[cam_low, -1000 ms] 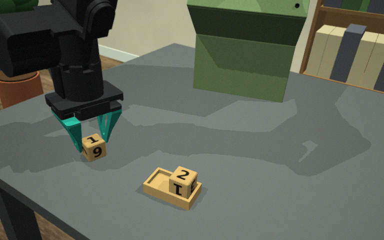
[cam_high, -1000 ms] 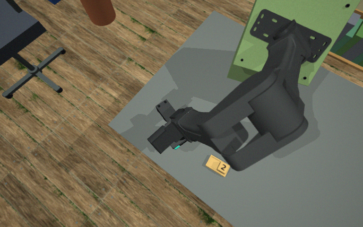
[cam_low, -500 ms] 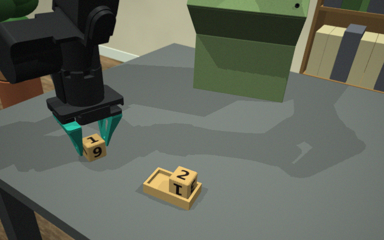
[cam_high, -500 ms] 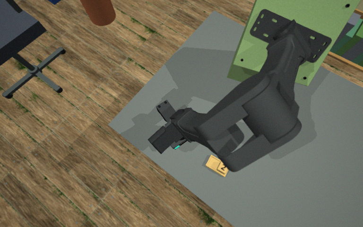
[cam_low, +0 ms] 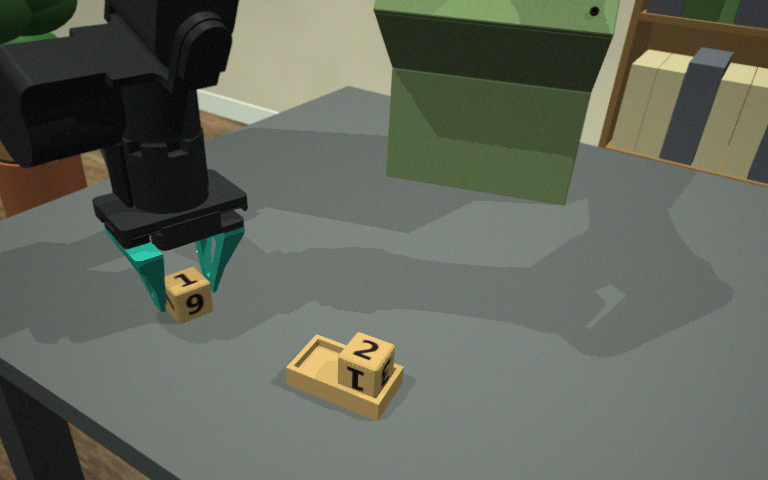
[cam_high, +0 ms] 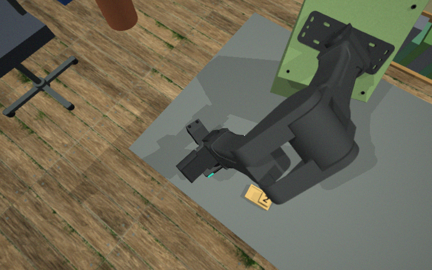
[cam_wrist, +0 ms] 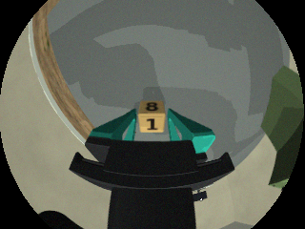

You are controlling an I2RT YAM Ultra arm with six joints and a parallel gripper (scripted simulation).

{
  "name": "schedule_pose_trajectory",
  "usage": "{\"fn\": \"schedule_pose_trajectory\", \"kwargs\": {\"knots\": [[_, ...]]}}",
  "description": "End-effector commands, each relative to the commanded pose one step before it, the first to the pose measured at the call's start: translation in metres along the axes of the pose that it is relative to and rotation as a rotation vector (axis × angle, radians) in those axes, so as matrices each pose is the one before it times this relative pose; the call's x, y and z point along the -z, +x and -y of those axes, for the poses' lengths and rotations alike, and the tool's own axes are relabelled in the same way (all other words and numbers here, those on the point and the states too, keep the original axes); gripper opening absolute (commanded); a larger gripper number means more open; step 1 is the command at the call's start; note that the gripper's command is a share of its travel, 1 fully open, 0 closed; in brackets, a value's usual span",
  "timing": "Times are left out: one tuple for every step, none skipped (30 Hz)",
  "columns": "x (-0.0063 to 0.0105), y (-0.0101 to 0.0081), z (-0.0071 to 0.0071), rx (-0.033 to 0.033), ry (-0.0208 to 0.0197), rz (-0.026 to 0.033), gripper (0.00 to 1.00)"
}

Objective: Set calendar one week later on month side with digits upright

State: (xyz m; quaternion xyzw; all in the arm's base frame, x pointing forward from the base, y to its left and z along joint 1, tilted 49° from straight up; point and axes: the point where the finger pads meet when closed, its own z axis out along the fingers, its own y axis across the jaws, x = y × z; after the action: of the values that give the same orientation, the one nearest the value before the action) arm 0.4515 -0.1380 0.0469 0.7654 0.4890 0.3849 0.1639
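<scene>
A loose wooden cube (cam_low: 188, 295) (cam_wrist: 152, 116) stands on the table left of the tray. Its top shows 1; one side reads as 6 or 9, and another shows 8 in the wrist view. My gripper (cam_low: 188, 300) (cam_wrist: 152, 112) is open, its teal fingers low on either side of this cube. The wooden tray (cam_high: 252, 193) (cam_low: 331, 390) lies flat. A second cube (cam_high: 265, 199) (cam_low: 366, 363) stands in its right half in the exterior view, with 2 on top, an upside-down 1 on the front and a partly hidden digit at right. No month name is visible.
The grey table's front-left edge (cam_low: 84, 418) runs near the loose cube and the tray. The green base block (cam_high: 337, 12) (cam_low: 481, 124) stands at the back. The dark arm (cam_high: 318, 127) reaches over the table and partly covers the tray's area in the top view.
</scene>
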Motion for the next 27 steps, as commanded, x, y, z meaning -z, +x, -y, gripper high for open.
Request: {"fn": "schedule_pose_trajectory", "kwargs": {"knots": [[0.00197,-0.00180,-0.00353,0.00068,-0.00987,0.00958,0.47],[0.00000,0.00000,0.00000,0.00000,0.00000,0.00000,0.47],[0.00000,0.00000,0.00000,0.00000,0.00000,0.00000,0.47],[0.00000,0.00000,0.00000,0.00000,0.00000,0.00000,0.47],[0.00000,0.00000,0.00000,0.00000,0.00000,0.00000,0.47],[0.00000,0.00000,0.00000,0.00000,0.00000,0.00000,0.47],[0.00000,0.00000,0.00000,0.00000,0.00000,0.00000,0.47],[0.00000,0.00000,0.00000,0.00000,0.00000,0.00000,0.47],[0.00000,0.00000,0.00000,0.00000,0.00000,0.00000,0.47],[0.00000,0.00000,0.00000,0.00000,0.00000,0.00000,0.47],[0.00000,0.00000,0.00000,0.00000,0.00000,0.00000,0.47],[0.00000,0.00000,0.00000,0.00000,0.00000,0.00000,0.47],[0.00000,0.00000,0.00000,0.00000,0.00000,0.00000,0.47],[0.00000,0.00000,0.00000,0.00000,0.00000,0.00000,0.47],[0.00000,0.00000,0.00000,0.00000,0.00000,0.00000,0.47],[0.00000,0.00000,0.00000,0.00000,0.00000,0.00000,0.47],[0.00000,0.00000,0.00000,0.00000,0.00000,0.00000,0.27],[0.00000,0.00000,0.00000,0.00000,0.00000,0.00000,0.27],[0.00000,0.00000,0.00000,0.00000,0.00000,0.00000,0.27],[0.00000,0.00000,0.00000,0.00000,0.00000,0.00000,0.27],[0.00000,0.00000,0.00000,0.00000,0.00000,0.00000,0.27],[0.00000,0.00000,0.00000,0.00000,0.00000,0.00000,0.27],[0.00000,0.00000,0.00000,0.00000,0.00000,0.00000,0.27],[0.00000,0.00000,0.00000,0.00000,0.00000,0.00000,0.27],[0.00000,0.00000,0.00000,0.00000,0.00000,0.00000,0.27],[0.00000,0.00000,0.00000,0.00000,0.00000,0.00000,0.27],[0.00000,0.00000,0.00000,0.00000,0.00000,0.00000,0.27]]}}
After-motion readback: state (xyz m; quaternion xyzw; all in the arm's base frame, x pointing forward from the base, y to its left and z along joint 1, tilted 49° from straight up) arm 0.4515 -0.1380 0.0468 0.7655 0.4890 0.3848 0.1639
